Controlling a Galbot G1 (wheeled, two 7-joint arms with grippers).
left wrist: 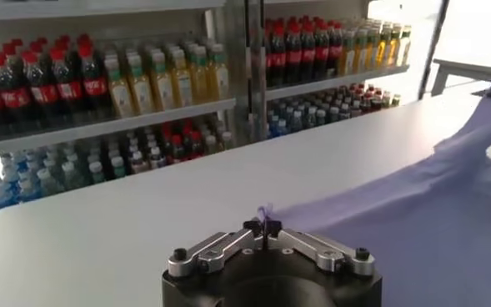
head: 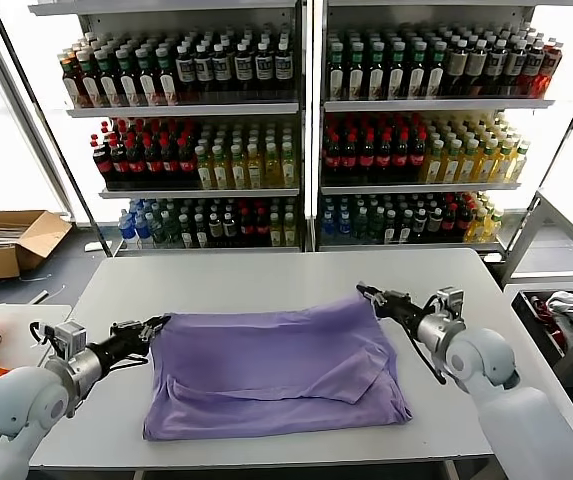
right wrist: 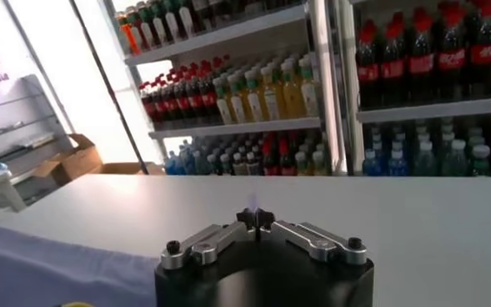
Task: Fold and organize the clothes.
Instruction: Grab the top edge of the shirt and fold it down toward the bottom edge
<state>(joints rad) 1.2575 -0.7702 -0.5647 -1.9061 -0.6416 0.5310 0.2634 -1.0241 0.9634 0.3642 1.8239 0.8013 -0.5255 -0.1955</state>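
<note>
Wrist views show each tool, left and right, clenched on T-shirt corners, visible overhead too.

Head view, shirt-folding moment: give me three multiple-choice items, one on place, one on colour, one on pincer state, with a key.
1. Where does the T-shirt lie?
A. on the white table
B. on a drinks shelf
C. in the cardboard box

2. What colour is the T-shirt?
A. orange
B. lavender
C. white and red

3. How do the pincers stand?
A. both open above the cloth
B. only the right one grips
C. both shut on far corners of the cloth

Key: 1 A, it is spread on the tabletop. 2 B, plain light purple. 3 C, left pincer and right pincer each pinch a corner, fabric showing between the closed tips in both wrist views.
</note>
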